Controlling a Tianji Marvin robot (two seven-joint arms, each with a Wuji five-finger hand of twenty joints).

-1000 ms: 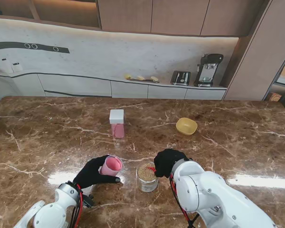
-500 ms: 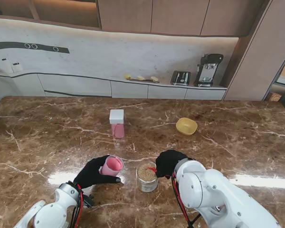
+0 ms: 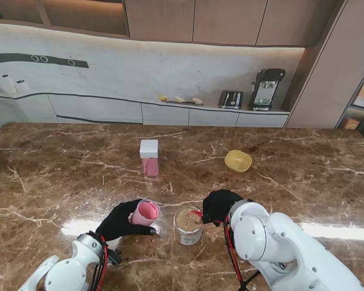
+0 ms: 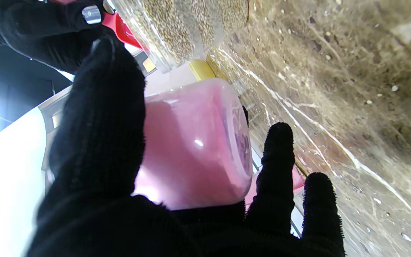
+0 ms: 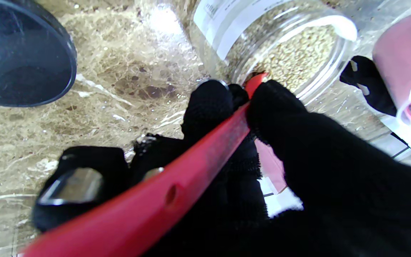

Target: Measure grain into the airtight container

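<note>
Step in hand: scooping is judged under way; the red scoop [image 5: 205, 150] is dipped into the grain jar [image 3: 188, 225], only its handle being seen.
Right hand [image 3: 217, 206]: clenched round the red scoop's handle, just beside the jar's rim.
Left hand [image 3: 122, 221]: wrapped round the pink container [image 3: 144, 213], which is held tilted with its open mouth turned toward the jar.
Grain: the jar is seen nearly full, standing on the marble surface [image 3: 291, 176] between the two hands; no grain can be made out in the pink container.
Next move: a loaded scoop would need to be lifted level, carried across the short gap to the container's mouth, and tipped there; spilling at the rim is the likely risk.
Surroundings: a second pink container with a white lid [image 3: 149, 157] and a yellow bowl [image 3: 238, 160] stand farther off, well apart from the work.
Obstruction: nothing is seen between jar and container; a dark round object [image 5: 20, 53] lies near the right hand, its nature not being clear.
</note>
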